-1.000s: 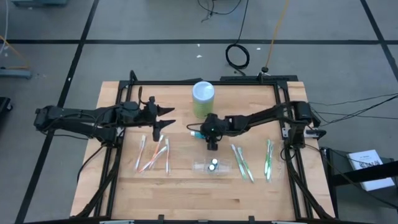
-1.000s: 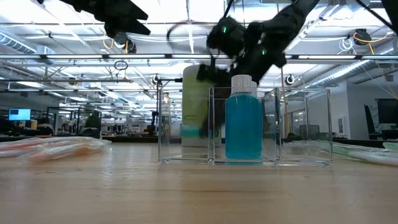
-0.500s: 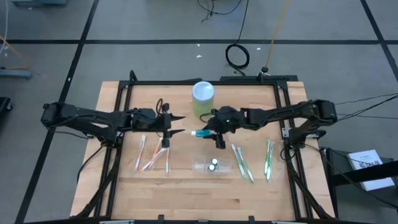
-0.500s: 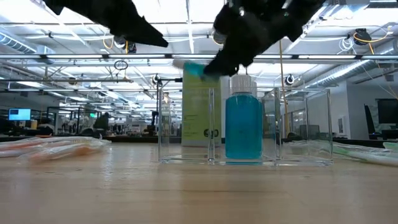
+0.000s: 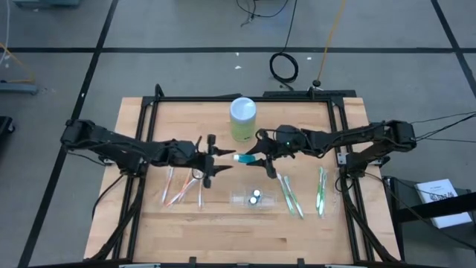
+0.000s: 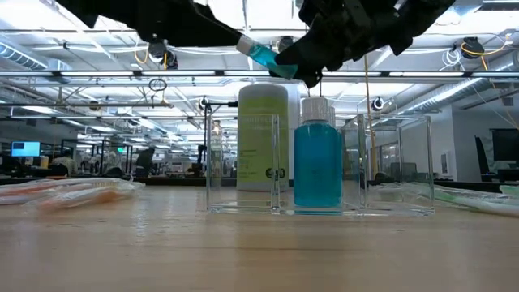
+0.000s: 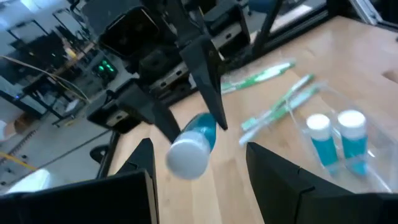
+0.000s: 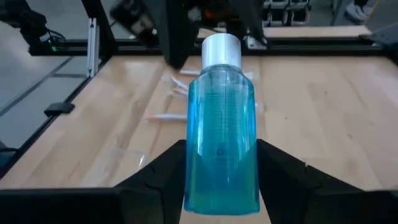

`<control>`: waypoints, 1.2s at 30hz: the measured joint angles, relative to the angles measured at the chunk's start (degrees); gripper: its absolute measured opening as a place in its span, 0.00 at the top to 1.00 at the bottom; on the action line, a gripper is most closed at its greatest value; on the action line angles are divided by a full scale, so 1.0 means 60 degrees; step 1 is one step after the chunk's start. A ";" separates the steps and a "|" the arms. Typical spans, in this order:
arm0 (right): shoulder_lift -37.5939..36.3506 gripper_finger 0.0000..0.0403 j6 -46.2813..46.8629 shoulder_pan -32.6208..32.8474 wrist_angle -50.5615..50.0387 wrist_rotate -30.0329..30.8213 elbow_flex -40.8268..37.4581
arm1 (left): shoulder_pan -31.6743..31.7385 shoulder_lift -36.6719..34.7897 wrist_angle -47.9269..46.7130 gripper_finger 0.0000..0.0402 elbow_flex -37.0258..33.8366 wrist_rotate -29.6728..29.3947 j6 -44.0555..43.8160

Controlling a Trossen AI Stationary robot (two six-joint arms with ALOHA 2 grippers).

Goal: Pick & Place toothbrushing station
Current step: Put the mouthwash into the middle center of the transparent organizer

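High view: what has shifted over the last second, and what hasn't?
The right pincer, shut on the blue bottle, has lifted it, still cap-first toward the left arm. The left pincer, open, has reached rightward to just short of the cap. The toothbrush packs, the green canister and the clear organizer stayed put.

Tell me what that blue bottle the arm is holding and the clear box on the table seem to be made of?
The blue bottle, shut in the right gripper, looks like clear glossy plastic: the blue liquid shows through, under a matte white cap. The clear box seems to be acrylic or similar hard plastic, perhaps glass: its walls are see-through with bright, sharp edges.
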 joint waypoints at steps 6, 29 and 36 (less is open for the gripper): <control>0.0000 0.60 0.0096 -0.0011 0.0501 -0.0800 0.0000 | 0.0025 0.0120 0.0426 0.62 0.0000 -0.0034 -0.0046; -0.0011 0.59 0.0784 0.0120 0.2922 -0.2686 0.0011 | 0.0383 0.2079 0.5590 0.62 -0.0004 0.2642 -0.0500; 0.0053 0.59 0.0994 0.0124 0.3260 -0.3166 0.0018 | 0.0386 0.2069 0.5683 0.63 0.0049 0.2665 -0.0344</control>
